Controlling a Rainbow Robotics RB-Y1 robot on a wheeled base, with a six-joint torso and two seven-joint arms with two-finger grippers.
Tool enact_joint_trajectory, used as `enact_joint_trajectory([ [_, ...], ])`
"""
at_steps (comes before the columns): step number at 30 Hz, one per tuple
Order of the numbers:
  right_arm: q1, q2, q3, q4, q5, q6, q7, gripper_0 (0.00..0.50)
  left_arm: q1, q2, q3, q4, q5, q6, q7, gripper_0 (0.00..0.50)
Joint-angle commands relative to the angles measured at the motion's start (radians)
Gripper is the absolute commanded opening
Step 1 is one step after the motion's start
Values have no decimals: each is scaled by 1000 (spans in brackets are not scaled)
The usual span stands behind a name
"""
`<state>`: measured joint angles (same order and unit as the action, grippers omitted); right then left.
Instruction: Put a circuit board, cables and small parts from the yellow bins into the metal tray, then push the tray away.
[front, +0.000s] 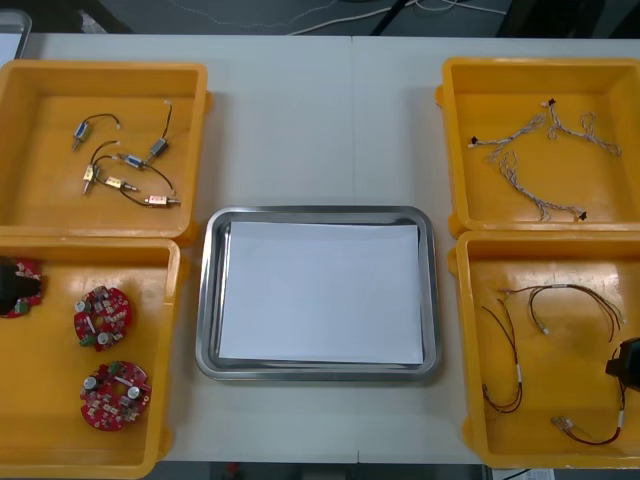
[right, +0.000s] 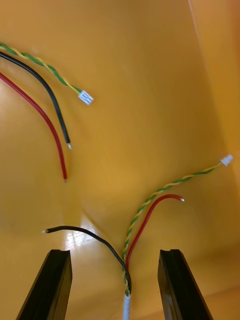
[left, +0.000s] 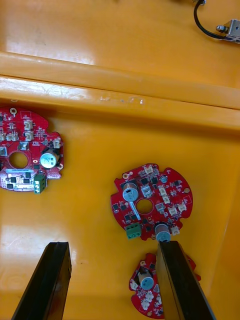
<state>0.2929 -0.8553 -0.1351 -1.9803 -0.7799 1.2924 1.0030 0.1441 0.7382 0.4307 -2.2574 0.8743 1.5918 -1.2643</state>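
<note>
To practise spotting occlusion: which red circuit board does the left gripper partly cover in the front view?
The leftmost circuit board, under the left gripper; the other two boards lie fully uncovered.

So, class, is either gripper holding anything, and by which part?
Nothing is held. The left gripper is open above the circuit boards; the right gripper is open above a cable in a bin.

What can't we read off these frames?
- Front view: left gripper covers part of a circuit board; edge cuts both.
- Front view: right gripper mostly cut by edge.
- Right wrist view: cable leaves frame between the fingers.
- Left wrist view: a finger hides part of another board.
</note>
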Motion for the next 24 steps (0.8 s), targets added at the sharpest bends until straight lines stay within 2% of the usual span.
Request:
enact_joint_trajectory([
  [1,57,-16,28,-2,30,-47,51,500,34,-10,-1,-30,-29,-19,-75,500],
  [14,65,30,29,20,47,-81,63,500,32,-10,-43,-27,-94,-23,-86,500],
  [24,65,56,29,20,57,-88,68,500,8,-10,-76,-27,-90,-18,-95,500],
])
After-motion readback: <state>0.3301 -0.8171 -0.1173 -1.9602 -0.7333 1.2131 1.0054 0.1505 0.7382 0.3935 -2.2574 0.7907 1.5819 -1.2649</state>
